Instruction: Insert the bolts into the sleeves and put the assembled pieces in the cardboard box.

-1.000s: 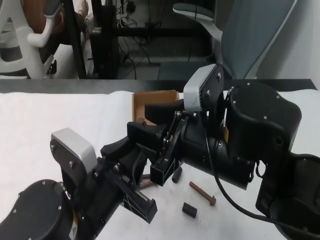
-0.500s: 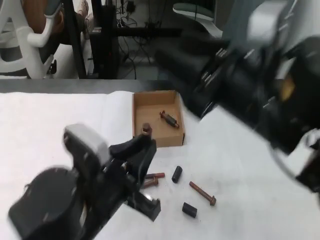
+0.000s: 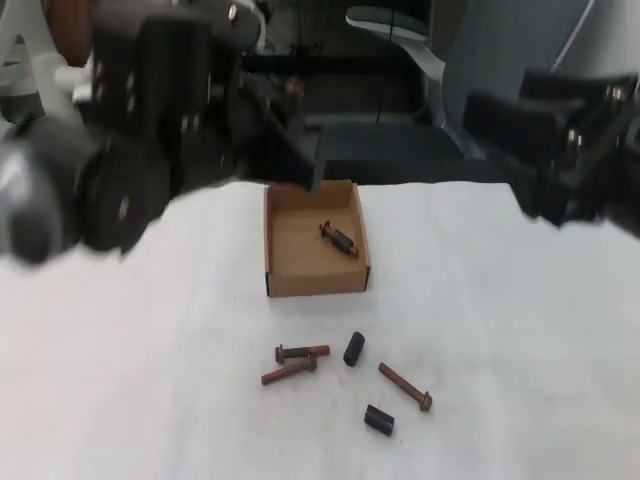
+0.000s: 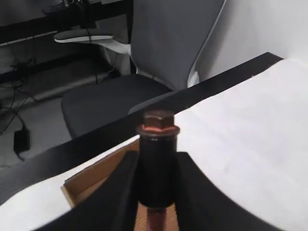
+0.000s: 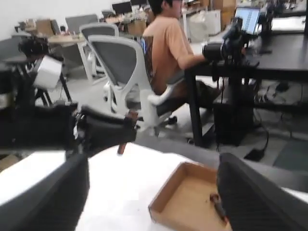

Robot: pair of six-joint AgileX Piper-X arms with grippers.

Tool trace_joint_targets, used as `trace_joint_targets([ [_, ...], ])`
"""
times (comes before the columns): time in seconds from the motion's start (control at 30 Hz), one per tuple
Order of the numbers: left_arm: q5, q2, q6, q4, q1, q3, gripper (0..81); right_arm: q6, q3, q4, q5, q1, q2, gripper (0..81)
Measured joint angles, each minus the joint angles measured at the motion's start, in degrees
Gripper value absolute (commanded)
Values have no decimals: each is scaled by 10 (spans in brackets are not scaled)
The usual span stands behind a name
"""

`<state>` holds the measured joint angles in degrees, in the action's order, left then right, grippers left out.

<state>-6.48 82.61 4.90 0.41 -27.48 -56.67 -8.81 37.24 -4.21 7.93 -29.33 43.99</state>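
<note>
**Left arm holds a finished piece over the box; right gripper empty**

The left gripper [image 4: 156, 192] is pinched on a black sleeve [image 4: 157, 168] with a bolt [image 4: 158, 122] already pushed through it. The fingers [image 4: 120, 192] press the sleeve from both sides. The piece's long axis runs crosswise to the squeeze, with the copper head clear of the sleeve at one end and a short length of shank showing at the other.

The right gripper [image 5: 151, 178] is spread wide and holds nothing. It looks across at the left gripper from the box's other side.

The cardboard box [image 3: 315, 283] sits mid-bench with one assembled piece [image 3: 339, 238] lying inside, toward its right wall. In the left wrist view a corner of the box shows directly past the held sleeve, so the box lies under and just ahead of that gripper. The left arm [image 3: 130, 170] is judged the nearer of the two. The drop looks to need a short move down over the open top and then a release, and the piece can land on its side beside the first.

Nearer the camera, loose parts wait on the white cloth: two bolts [image 3: 302, 352] [image 3: 289, 372] side by side, a sleeve [image 3: 354, 348] just right of them, a third bolt [image 3: 405, 387] lying aslant, and a second sleeve [image 3: 378, 420] nearest the front.
</note>
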Motion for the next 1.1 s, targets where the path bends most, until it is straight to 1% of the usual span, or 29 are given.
trace_joint_targets([
  [0.17,1,123,1,134,5,-142,18,-11,0,-64,7,0,-12,700],
  [0.3,6,208,1,208,-2,-225,18,-15,0,-87,14,0,-12,700],
  [0.43,11,265,1,246,-9,-268,18,-17,0,-103,28,0,-12,700],
  [0.57,17,301,-1,254,-10,-279,18,-17,0,-112,32,0,-12,700],
  [0.6,16,305,-1,253,-10,-280,3,-17,0,-114,32,0,-12,700],
  [0.67,16,327,-1,253,-10,-281,81,-17,0,-117,35,0,-12,700],
  [0.7,16,335,-1,253,-10,-281,153,-17,0,-117,36,0,-12,700],
  [0.77,16,350,-1,253,-10,-281,315,-17,0,-117,37,0,-12,700],
  [0.87,16,367,-1,253,-10,-281,595,-17,0,-117,38,0,-12,700],
  [0.9,16,369,-2,253,-10,-281,659,-17,0,-117,38,0,-12,700],
  [0.93,16,370,-1,253,-10,-281,689,-17,0,-117,38,0,-12,700],
  [0.97,18,371,-1,252,-10,-282,694,-17,0,-117,38,0,-12,700],
  [1.1,28,370,-1,247,-10,-284,669,-17,0,-117,38,0,-12,700],
])
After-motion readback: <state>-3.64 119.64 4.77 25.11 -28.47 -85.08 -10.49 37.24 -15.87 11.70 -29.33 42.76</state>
